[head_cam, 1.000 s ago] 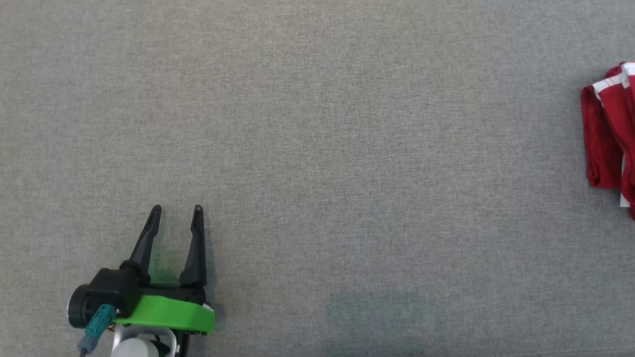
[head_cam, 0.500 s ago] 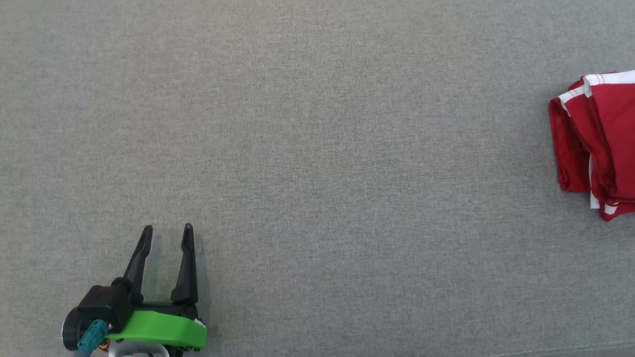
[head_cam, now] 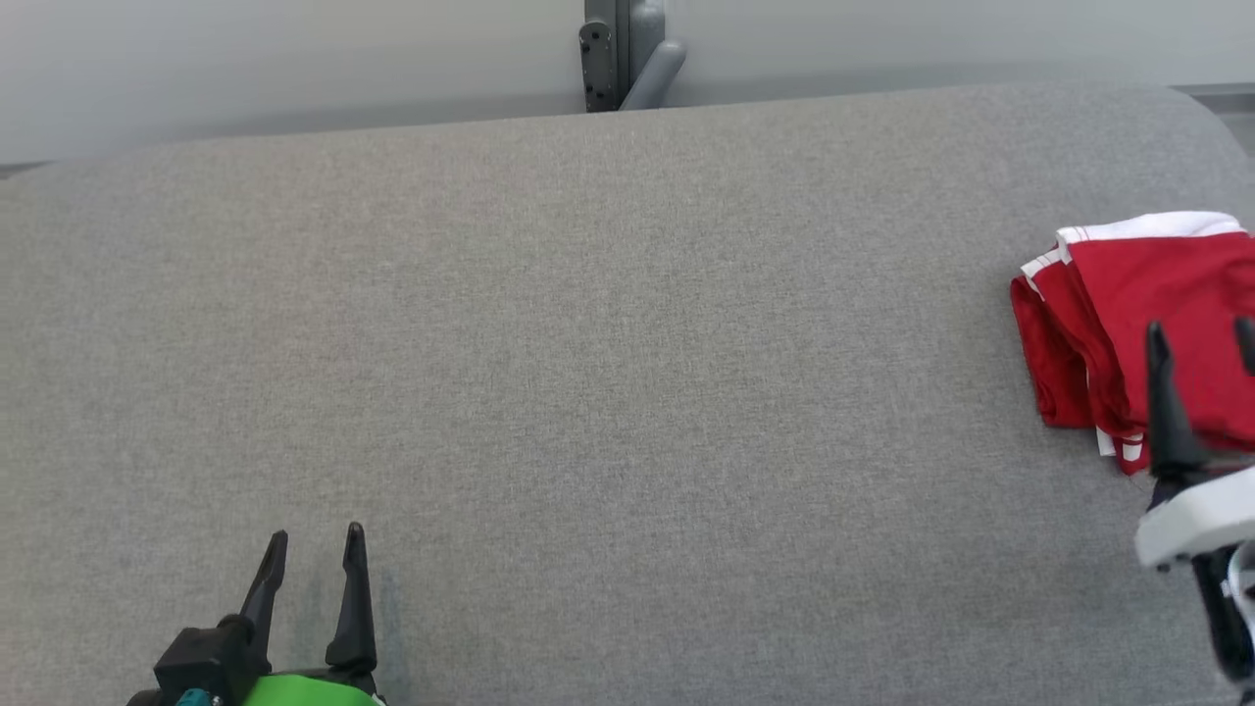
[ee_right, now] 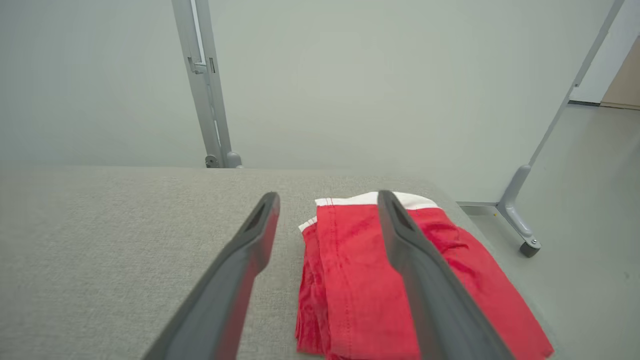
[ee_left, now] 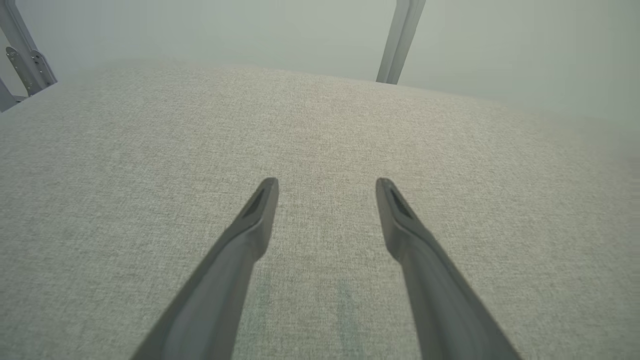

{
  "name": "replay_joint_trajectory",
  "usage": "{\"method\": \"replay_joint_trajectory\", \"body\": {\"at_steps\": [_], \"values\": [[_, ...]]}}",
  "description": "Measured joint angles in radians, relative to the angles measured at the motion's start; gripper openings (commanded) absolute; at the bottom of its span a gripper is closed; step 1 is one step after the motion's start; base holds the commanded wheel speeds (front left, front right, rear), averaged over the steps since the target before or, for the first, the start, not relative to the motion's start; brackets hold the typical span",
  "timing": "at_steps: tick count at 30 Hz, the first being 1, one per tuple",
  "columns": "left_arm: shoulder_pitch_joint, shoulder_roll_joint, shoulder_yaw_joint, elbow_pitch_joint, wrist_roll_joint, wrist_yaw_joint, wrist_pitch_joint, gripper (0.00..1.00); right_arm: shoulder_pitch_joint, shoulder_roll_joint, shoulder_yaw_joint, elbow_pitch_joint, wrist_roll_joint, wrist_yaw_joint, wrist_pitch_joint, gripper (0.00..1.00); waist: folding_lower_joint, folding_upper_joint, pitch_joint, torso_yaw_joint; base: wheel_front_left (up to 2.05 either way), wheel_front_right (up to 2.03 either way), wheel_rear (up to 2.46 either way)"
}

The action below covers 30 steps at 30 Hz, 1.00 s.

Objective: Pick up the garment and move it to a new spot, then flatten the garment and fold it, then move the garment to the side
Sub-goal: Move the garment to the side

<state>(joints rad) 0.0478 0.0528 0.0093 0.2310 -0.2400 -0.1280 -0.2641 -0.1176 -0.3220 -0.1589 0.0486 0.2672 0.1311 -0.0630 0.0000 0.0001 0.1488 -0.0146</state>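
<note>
The camera has tilted up, bringing the right gripper point(head_cam: 1201, 328) before the garment point(head_cam: 1108, 284).

The garment point(head_cam: 1118, 314) runs off the head view's right edge.

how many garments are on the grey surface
1. The folded red garment lies at the surface's right end, just ahead of the right gripper. The head view cuts off its right side; the right wrist view shows no second one there.

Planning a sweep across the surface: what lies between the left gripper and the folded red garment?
Nothing; the head view shows bare grey fabric surface stretching from the left gripper to the folded red-and-white garment.
</note>
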Motion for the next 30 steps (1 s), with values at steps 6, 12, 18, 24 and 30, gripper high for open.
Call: {"method": "replay_joint_trajectory", "body": {"at_steps": [6,12,18,24,30], "values": [[0.01,-0.002,-0.011,0.034,0.022,0.005,0.0,1.0,0.129,0.126,0.032,0.081,-0.1,0.0,-0.15,1.0,0.0,0.0,-0.076,0.007,0.0,0.0,0.0],[0.011,-0.002,-0.012,0.035,0.031,0.006,0.0,1.0,0.166,0.219,0.034,0.188,-0.202,0.0,-0.196,1.0,0.0,0.0,-0.141,0.021,0.0,0.0,0.0],[0.012,-0.002,-0.018,0.045,0.02,0.011,0.0,1.0,0.177,0.256,0.008,0.169,-0.272,0.0,-0.198,1.0,0.0,0.0,-0.167,0.03,0.0,0.0,0.0],[0.012,-0.002,-0.018,0.056,0.003,0.011,0.0,1.0,0.196,0.271,-0.011,0.156,-0.284,0.0,-0.199,1.0,0.0,-0.0001,-0.176,0.034,0.0,0.0,0.0],[0.012,-0.002,-0.022,0.063,-0.004,0.011,0.0,1.0,0.193,0.271,-0.005,0.155,-0.279,0.0,-0.199,1.0,0.0,0.0,-0.171,0.03,0.0,0.0,0.0]]}}
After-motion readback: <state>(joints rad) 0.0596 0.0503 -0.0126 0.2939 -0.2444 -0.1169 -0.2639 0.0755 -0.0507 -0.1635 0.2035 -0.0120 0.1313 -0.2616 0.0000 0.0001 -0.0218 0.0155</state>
